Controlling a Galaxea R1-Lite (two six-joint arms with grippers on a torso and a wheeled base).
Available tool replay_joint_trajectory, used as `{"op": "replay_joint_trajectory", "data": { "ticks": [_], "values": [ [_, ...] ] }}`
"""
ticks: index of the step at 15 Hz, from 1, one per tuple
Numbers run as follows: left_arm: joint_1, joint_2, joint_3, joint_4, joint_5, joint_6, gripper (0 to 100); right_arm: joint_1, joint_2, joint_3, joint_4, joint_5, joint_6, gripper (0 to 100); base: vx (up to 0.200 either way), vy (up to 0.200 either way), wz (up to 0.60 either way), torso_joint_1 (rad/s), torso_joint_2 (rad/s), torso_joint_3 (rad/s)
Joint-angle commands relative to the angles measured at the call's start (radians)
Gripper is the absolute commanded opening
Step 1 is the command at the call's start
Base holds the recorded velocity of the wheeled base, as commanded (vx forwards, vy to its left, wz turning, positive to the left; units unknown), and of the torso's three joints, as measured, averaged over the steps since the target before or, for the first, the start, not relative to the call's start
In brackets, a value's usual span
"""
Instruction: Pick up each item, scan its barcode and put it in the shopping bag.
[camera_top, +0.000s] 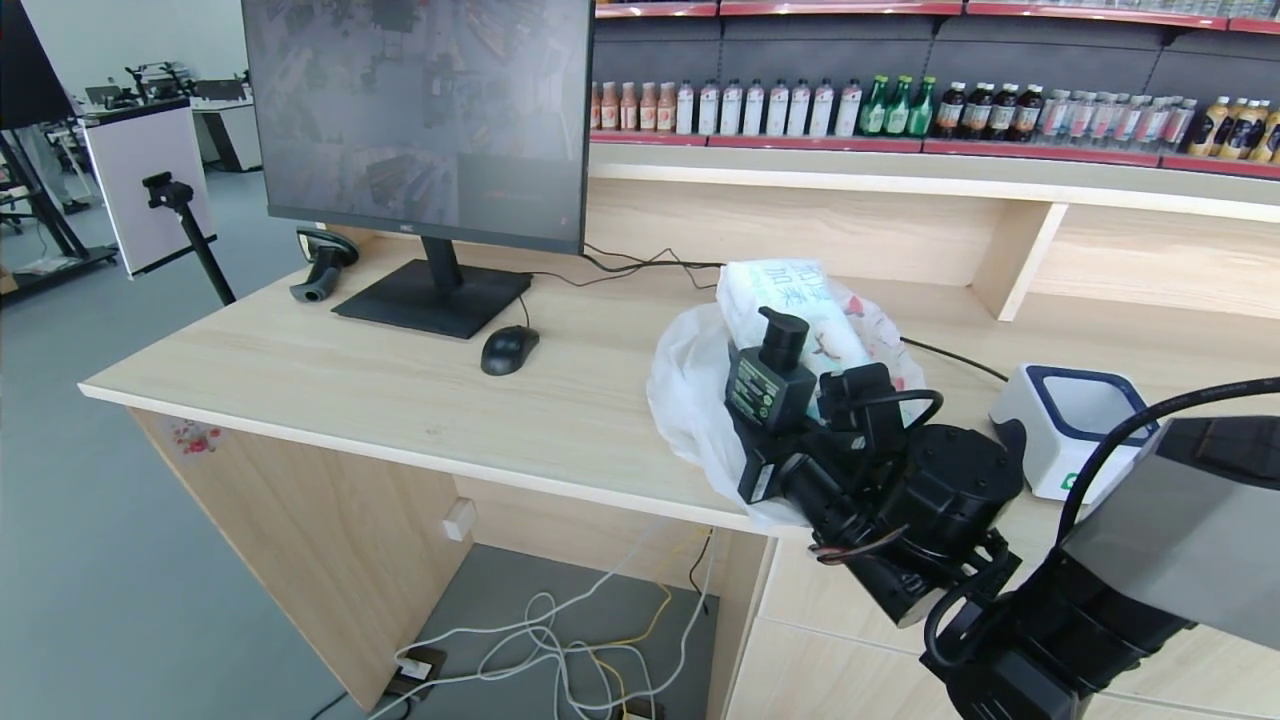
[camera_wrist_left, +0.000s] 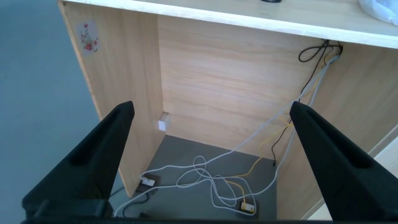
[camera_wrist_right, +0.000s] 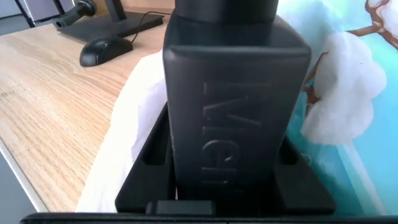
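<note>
Sinking the bottle (camera_top: 765, 388), clenched by right jaws, deep into the bag (camera_top: 685, 400) seems wise; scanner (camera_top: 1060, 425) sits at three o'clock; left jaws released.

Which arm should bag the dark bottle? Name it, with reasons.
Right. The right gripper is shut on the dark bottle over the shopping bag; the left gripper hangs open and empty, below the desk top.

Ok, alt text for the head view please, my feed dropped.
The right gripper holds a dark bottle at the white shopping bag on a wooden counter. A white barcode scanner stands to the bag's right; a monitor and mouse sit to its left.
</note>
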Motion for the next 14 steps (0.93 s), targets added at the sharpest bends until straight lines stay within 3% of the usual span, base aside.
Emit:
{"op": "replay_joint_trajectory", "data": {
  "ticks": [1, 2, 3, 14],
  "values": [
    [0.0, 0.0, 0.0, 0.0, 0.0, -0.001, 100, 0.0, 0.003, 0.007, 0.006, -0.002, 0.0, 0, 0.0, 0.0, 0.0, 0.0, 0.0, 0.0],
    [0.0, 0.0, 0.0, 0.0, 0.0, -0.001, 100, 0.0, 0.002, 0.007, 0.006, -0.002, 0.002, 0, 0.0, 0.0, 0.0, 0.0, 0.0, 0.0],
    [0.0, 0.0, 0.0, 0.0, 0.0, -0.002, 100, 0.001, 0.002, 0.012, 0.006, -0.004, 0.0, 100, 0.0, 0.0, 0.0, 0.0, 0.0, 0.0],
    [0.0, 0.0, 0.0, 0.0, 0.0, -0.001, 100, 0.015, -0.161, 0.03, 0.006, -0.002, -0.007, 100, 0.0, 0.0, 0.0, 0.0, 0.0, 0.0]
  ]
}}
